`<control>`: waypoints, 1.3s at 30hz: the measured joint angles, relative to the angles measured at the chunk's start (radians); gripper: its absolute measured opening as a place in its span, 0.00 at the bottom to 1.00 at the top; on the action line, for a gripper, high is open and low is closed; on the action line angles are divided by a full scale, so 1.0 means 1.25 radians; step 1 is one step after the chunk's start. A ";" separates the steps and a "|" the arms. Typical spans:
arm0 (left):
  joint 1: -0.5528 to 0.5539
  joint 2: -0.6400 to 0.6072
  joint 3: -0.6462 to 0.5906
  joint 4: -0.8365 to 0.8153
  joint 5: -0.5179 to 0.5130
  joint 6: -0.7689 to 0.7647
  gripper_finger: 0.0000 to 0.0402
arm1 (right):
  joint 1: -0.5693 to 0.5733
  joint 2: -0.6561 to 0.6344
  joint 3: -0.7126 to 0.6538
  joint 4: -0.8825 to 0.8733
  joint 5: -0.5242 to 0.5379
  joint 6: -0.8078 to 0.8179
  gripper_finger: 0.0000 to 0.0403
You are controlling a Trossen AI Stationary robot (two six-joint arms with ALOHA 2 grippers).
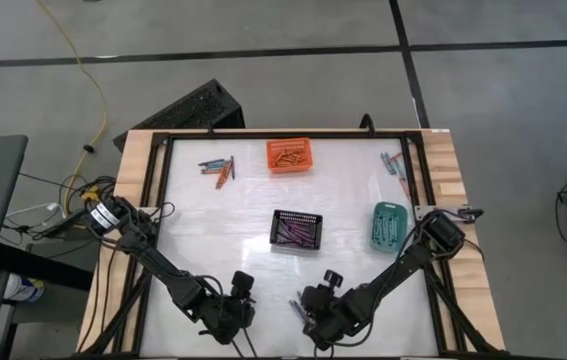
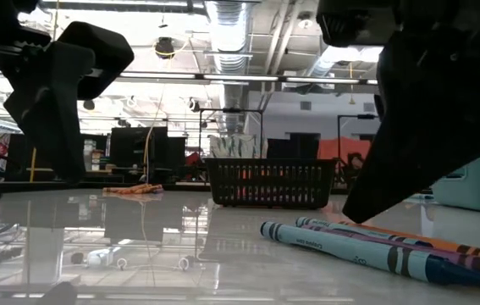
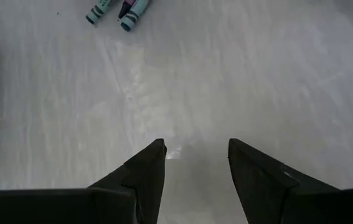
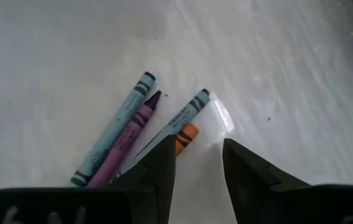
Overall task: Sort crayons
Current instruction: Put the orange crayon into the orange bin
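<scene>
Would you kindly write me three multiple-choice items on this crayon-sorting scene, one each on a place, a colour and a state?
1. Where does the small black mesh basket stand on the white table?
A. near the middle
B. at the far left corner
C. off the table

2. What colour is the small basket nearest the right edge?
A. orange
B. teal
C. black

3. How are the fingers of the left claw?
A. shut on a crayon
B. apart, with nothing between them
C. shut on a basket

Answers:
1 A, the high view shows it about central, holding purple crayons.
2 B, it is teal, while the orange basket sits at the far side.
3 B, the left wrist view shows bare table between the fingers.
</scene>
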 joint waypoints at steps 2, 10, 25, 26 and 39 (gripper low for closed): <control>0.000 0.000 0.000 0.000 0.000 0.000 0.41 | 0.000 0.000 0.000 -0.001 0.000 0.000 0.35; 0.000 0.000 0.000 0.005 0.000 0.000 0.41 | 0.000 0.000 0.000 -0.002 0.000 0.000 0.35; 0.000 0.000 0.000 0.005 0.000 0.001 0.41 | 0.000 0.000 0.000 -0.063 -0.010 0.006 0.35; 0.000 0.000 0.000 0.005 0.000 0.001 0.41 | 0.000 0.000 0.000 -0.076 -0.015 0.009 0.35; 0.001 0.000 0.000 0.005 0.010 0.001 0.41 | 0.012 -0.001 0.045 -0.219 0.009 0.048 0.30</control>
